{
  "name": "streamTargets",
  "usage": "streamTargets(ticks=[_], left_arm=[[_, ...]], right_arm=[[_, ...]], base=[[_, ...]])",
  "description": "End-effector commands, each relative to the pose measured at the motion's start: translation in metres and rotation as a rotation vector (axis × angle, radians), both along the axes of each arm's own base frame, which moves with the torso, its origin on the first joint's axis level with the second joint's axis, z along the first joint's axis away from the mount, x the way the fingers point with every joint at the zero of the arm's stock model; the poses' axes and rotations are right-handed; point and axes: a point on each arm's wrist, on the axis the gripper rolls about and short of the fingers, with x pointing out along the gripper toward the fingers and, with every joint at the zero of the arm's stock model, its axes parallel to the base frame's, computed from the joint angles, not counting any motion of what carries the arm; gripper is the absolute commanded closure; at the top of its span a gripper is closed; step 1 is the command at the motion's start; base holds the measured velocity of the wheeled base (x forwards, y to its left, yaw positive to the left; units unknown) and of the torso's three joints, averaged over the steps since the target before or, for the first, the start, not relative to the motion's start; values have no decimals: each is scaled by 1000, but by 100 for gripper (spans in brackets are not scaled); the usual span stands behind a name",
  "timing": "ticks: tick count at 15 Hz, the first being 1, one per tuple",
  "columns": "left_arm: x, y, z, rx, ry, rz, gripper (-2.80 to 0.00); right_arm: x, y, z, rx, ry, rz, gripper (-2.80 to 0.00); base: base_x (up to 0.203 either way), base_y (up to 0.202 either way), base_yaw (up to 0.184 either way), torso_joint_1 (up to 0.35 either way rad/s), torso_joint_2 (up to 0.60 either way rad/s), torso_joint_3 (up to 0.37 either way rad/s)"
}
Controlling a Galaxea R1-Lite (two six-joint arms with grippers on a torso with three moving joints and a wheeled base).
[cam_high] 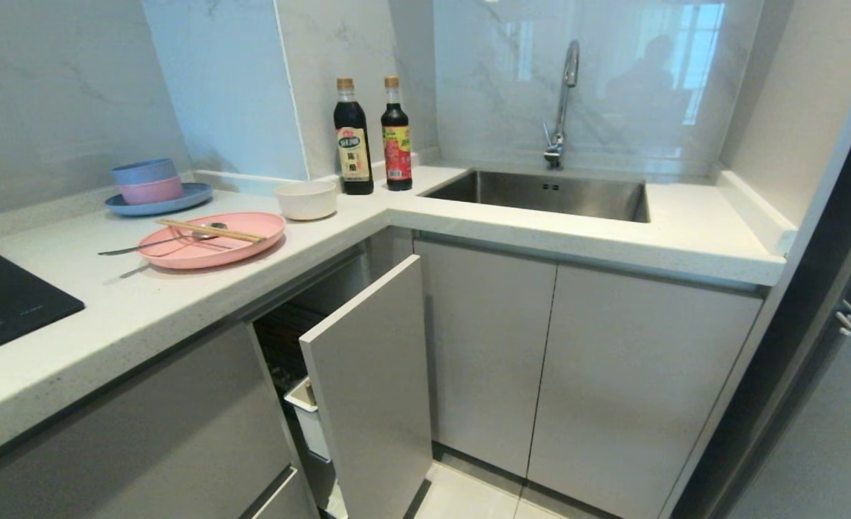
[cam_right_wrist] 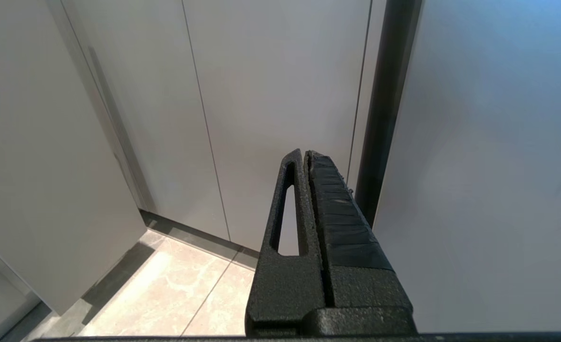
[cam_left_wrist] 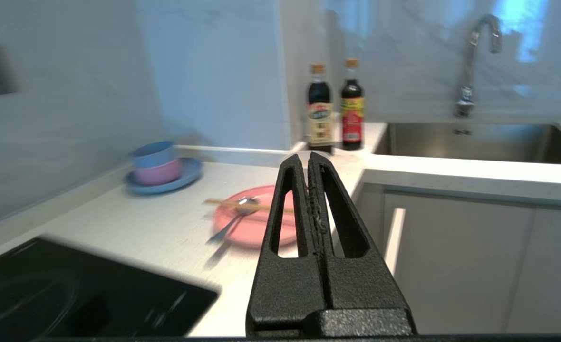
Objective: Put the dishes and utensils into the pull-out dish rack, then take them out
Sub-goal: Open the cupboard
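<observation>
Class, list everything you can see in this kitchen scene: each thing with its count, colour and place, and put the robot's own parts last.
plate: 1, pink, counter
chopsticks: 1 pair, wooden, across plate
spoon: 1, metal, on plate
bowl: 1, cream, behind plate
small bowls: 2, blue on pink, on blue plate
bottles: 2, dark, counter corner
sink: 1, steel, under tap
hob: 1, black, counter left
dish rack: 1, pale front, pulled out
left gripper: shut, over counter
right gripper: shut, facing cabinets

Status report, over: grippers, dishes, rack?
Left gripper shut, empty, above counter. Right gripper shut, empty, parked by cabinet doors. Chopsticks and spoon on pink plate, bowl beside. Dish rack partly out, nothing blocking.
</observation>
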Motion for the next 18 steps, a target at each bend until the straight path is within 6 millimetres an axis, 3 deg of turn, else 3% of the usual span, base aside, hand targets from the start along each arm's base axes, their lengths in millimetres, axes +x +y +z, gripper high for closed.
streamTargets(ticks=[1,3,6,9,11,18], left_arm=[[75,-14,10,18,155,-88,0],[105,-42,3,46,310,-244,0],[144,-92,-34,123,588,-406,0],[179,-124,-71,159,790,-427,0],[202,-131,-92,169,887,-390,0],[275,-132,-128,168,1063,-273,0]], right_arm=[[0,0,0,0,2,0,0],[0,0,0,0,2,0,0],[0,0,0,0,2,0,0],[0,0,0,0,2,0,0],[0,0,0,0,2,0,0],[0,0,0,0,2,0,0]], base=[[0,0,0,0,0,0],[0,0,0,0,0,0],[0,0,0,0,0,0],[0,0,0,0,0,0],[0,0,0,0,0,0],[0,0,0,0,0,0]])
